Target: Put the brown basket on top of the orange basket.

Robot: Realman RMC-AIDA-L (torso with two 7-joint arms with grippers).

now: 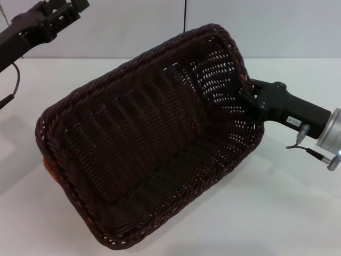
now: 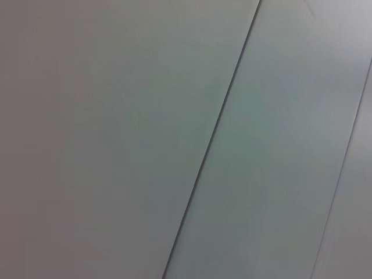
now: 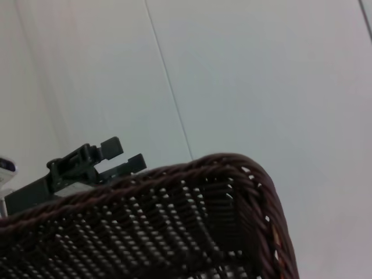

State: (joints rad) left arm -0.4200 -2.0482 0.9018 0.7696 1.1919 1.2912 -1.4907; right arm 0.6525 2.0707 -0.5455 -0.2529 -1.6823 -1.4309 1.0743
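Right gripper (image 1: 246,92) clamps woven brown basket (image 1: 154,144) rim; tilted over orange basket (image 1: 49,168)

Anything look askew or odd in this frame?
The brown basket sits tilted, its far end raised where the right gripper holds the rim. Only slivers of the orange basket show beneath. The left gripper is parked, raised clear.

The black right gripper (image 1: 246,96) clamps the dark brown woven basket's (image 1: 154,144) rim; the black left gripper (image 1: 66,12) hangs raised, fingers parted.
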